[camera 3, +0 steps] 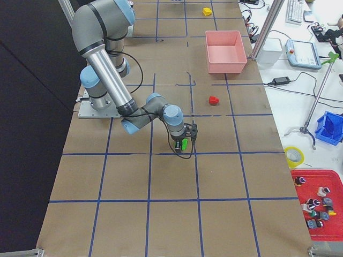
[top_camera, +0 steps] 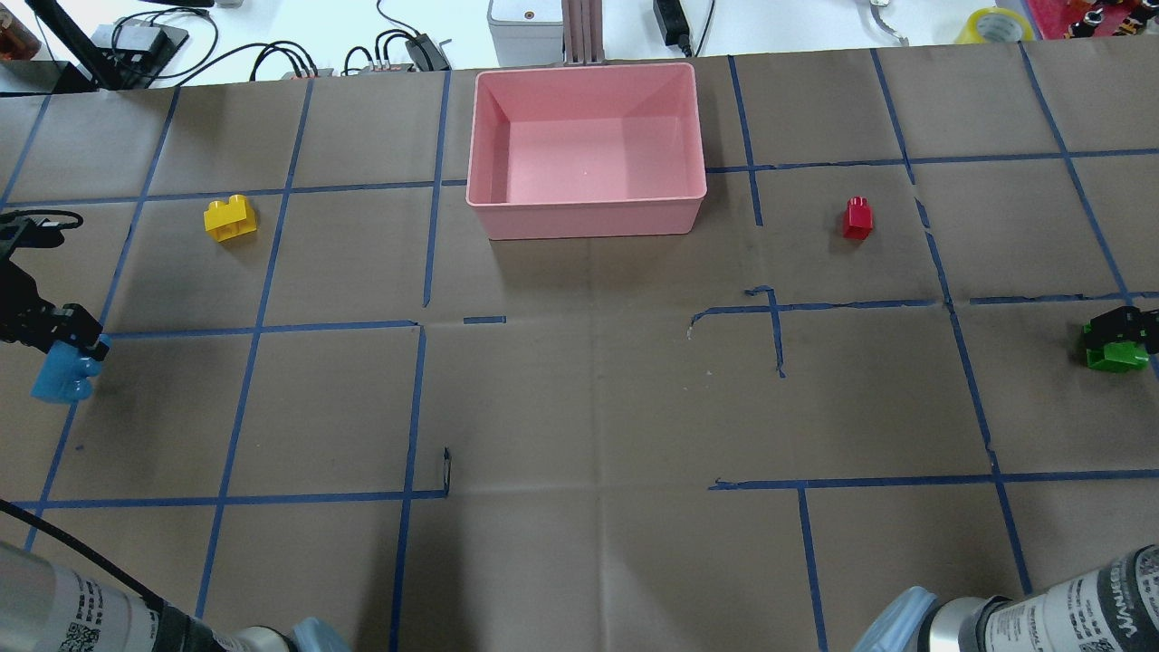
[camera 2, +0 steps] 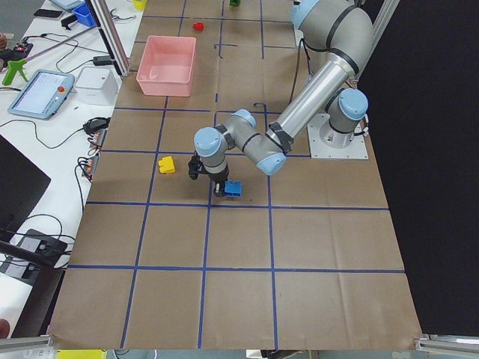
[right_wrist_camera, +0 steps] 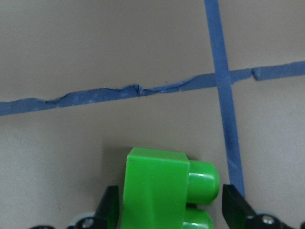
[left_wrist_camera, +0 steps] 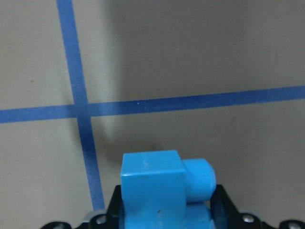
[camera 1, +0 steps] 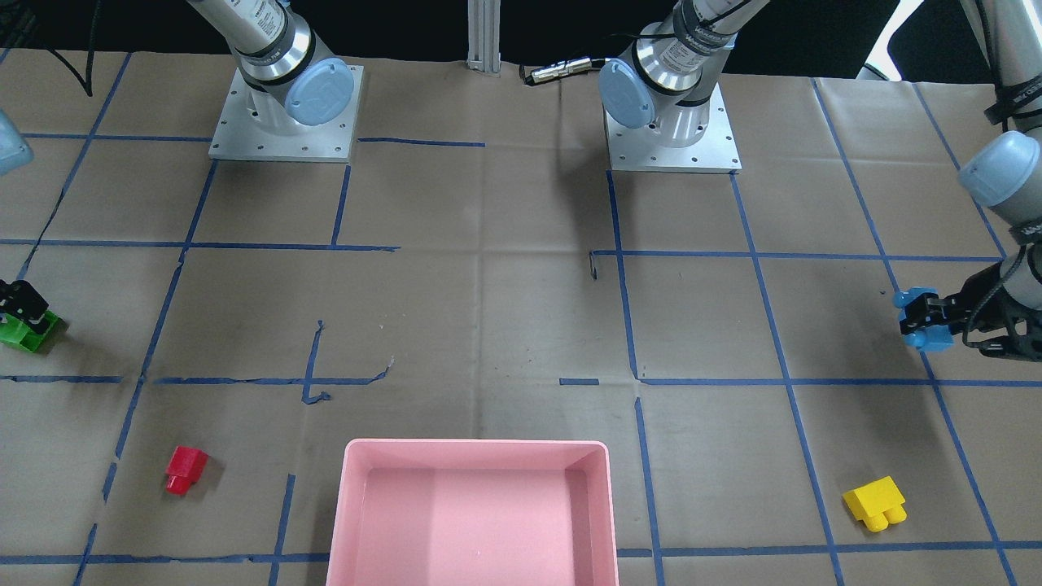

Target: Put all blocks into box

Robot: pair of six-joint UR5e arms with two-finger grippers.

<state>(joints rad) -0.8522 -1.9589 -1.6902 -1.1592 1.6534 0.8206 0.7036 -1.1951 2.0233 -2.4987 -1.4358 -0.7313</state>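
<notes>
Taking the overhead view as a clock face with the robot at 6, the pink box point(top_camera: 587, 217) sits on the bench point(top_camera: 579, 407) at 12, hard against the far edge, with nothing lying in it. The light-blue block point(left_wrist_camera: 151, 183) is out at 9, at the bench's left edge. The left claw point(top_camera: 86, 344) is clenched on it, and the wrist view shows the black fingers pressed to its sides with a stud poking out at 3. This block hangs well off the paper. The green block point(right_wrist_camera: 155, 186) lies at 3, at the right edge. The right claw point(top_camera: 1121, 333) is down over it but released: its fingers point(right_wrist_camera: 110, 205) stand on either side of the brick with a thin gap showing on each side, not touching it. The yellow block point(top_camera: 230, 218) lies alone at about 10, well apart from the box and nearer the left claw. The tiny red block point(top_camera: 857, 217) stands alone at about 2, near the box's right end but clear of it. Blue tape lines point(top_camera: 412, 398) cross the brown paper that covers the bench. One strip runs just beyond each brick in the wrist views.
</notes>
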